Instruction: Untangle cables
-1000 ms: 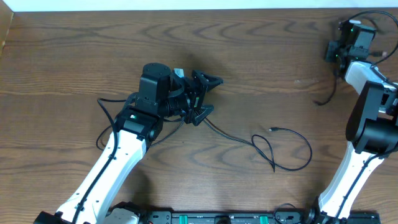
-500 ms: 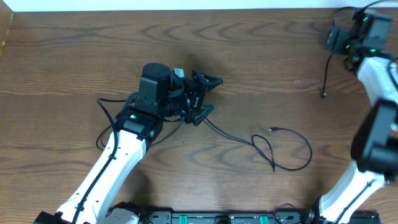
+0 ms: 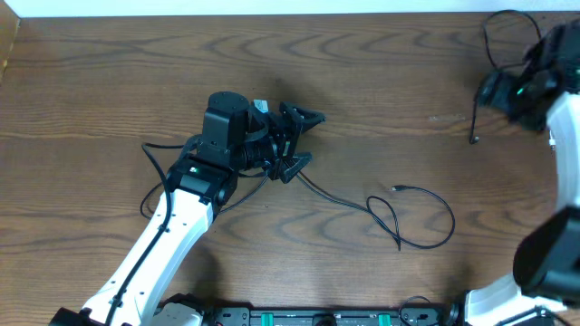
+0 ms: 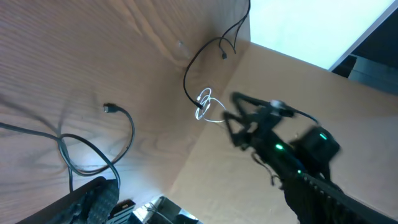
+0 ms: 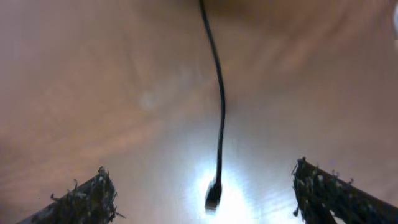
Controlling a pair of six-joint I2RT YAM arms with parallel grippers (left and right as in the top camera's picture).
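Looped black cable (image 3: 451,220) on tabletop (image 3: 109,81): light, limp, thin; best gripped near its plug (image 3: 397,188). Released, jaws apart: left hand (image 3: 309,139), right hand (image 5: 202,174)

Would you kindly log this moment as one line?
left gripper open | right gripper open over cable end | looped cable on table

The looped cable (image 3: 451,217) is lying on the table (image 3: 362,72). The left gripper (image 3: 304,139) is sitting left of that cable and a little behind it, with one strand running from the loop to just beside its nearer finger. The other cable (image 3: 474,118) is lying behind the looped cable and to its right, well apart from it, with the right gripper (image 3: 504,91) hanging over its near end.
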